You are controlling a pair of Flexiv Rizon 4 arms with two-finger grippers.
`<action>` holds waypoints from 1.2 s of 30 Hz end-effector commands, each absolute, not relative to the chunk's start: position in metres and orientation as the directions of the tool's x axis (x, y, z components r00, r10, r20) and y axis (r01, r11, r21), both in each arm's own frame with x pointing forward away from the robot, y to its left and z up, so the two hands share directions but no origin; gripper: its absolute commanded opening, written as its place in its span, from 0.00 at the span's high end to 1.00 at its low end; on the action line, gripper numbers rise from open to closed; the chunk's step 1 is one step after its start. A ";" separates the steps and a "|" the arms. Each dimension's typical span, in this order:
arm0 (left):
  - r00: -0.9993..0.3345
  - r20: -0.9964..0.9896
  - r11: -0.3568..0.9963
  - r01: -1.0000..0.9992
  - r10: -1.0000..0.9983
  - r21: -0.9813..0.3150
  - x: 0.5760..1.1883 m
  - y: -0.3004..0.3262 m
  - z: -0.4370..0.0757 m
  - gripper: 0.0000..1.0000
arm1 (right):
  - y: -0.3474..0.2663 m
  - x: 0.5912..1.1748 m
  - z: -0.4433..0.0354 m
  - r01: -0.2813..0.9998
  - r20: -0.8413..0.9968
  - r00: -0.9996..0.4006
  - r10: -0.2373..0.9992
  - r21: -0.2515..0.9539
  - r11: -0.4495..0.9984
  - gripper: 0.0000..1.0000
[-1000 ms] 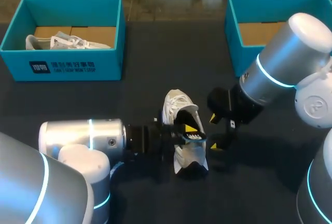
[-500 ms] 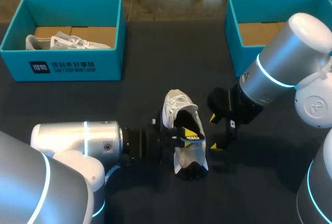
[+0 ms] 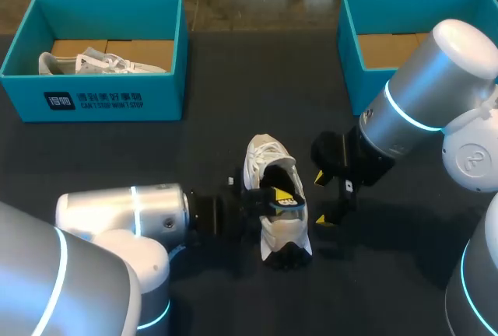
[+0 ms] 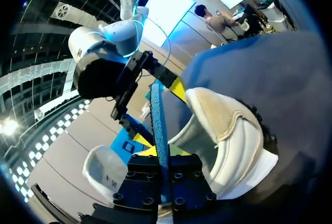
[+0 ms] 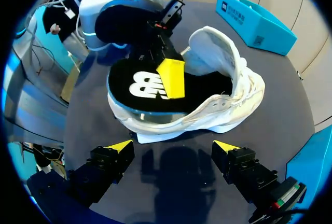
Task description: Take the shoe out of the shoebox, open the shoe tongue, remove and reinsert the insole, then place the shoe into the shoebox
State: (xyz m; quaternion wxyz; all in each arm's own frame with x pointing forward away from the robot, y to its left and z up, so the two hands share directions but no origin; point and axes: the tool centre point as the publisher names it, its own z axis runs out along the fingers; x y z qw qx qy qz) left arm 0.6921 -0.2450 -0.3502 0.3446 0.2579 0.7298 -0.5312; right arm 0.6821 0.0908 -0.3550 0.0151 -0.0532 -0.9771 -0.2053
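Left gripper (image 3: 271, 198) is clamped on the black insole (image 5: 140, 92), which lies across the mouth of the white shoe (image 3: 264, 157) on the table, while my right gripper (image 5: 174, 149) hangs spread just beside it. I judge the shoe unboxed and the insole pulled, so seating it and returning the shoe to the shoebox (image 3: 358, 79) remain. Against a second ago, the insole is tipped a little steeper on the shoe.

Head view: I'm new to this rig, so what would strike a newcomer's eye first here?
A white shoe lies in the middle of the table, the left gripper shut on its black insole. The right gripper hangs open beside it. At the far edge stand the left shoebox, holding a second shoe, and the right shoebox.
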 end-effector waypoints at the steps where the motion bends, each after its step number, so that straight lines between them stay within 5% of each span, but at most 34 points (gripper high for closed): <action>1: -0.640 -0.769 0.304 0.735 0.015 -0.606 0.695 -0.251 -0.349 0.92 | 0.092 0.682 -0.356 0.110 0.050 -0.994 0.098 0.399 0.910 0.00; 3: -0.640 -0.768 0.293 0.737 0.013 -0.610 0.690 -0.248 -0.343 0.65 | 0.092 0.682 -0.356 0.110 0.050 -0.994 0.098 0.399 0.910 0.00; 5: -0.644 -0.765 0.283 0.736 0.010 -0.615 0.686 -0.245 -0.339 0.58 | 0.092 0.682 -0.356 0.110 0.050 -0.994 0.098 0.399 0.910 0.00; 12: -0.633 -0.774 0.246 0.753 0.015 -0.611 0.670 -0.238 -0.327 0.65 | 0.092 0.682 -0.356 0.110 0.050 -0.994 0.098 0.399 0.910 0.00; 13: -0.635 -0.773 0.241 0.753 0.018 -0.613 0.669 -0.238 -0.327 0.93 | 0.092 0.682 -0.356 0.110 0.050 -0.994 0.098 0.399 0.910 0.00; 14: -0.632 -0.775 0.239 0.755 0.020 -0.610 0.668 -0.239 -0.329 1.00 | 0.092 0.682 -0.356 0.110 0.050 -0.994 0.098 0.399 0.910 0.00; 31: -0.631 -0.775 0.297 0.745 0.023 -0.597 0.703 -0.252 -0.358 1.00 | 0.092 0.682 -0.356 0.110 0.050 -0.994 0.098 0.399 0.910 0.00; 32: -0.645 -0.764 0.285 0.737 0.026 -0.613 0.700 -0.249 -0.353 0.72 | 0.092 0.682 -0.356 0.110 0.050 -0.994 0.098 0.399 0.910 0.00; 33: -0.639 -0.769 0.280 0.743 0.025 -0.608 0.698 -0.247 -0.349 0.60 | 0.092 0.682 -0.356 0.110 0.050 -0.994 0.098 0.399 0.910 0.00; 36: -0.644 -0.764 0.265 0.742 0.028 -0.616 0.690 -0.242 -0.339 0.50 | 0.092 0.682 -0.356 0.110 0.050 -0.994 0.098 0.399 0.910 0.00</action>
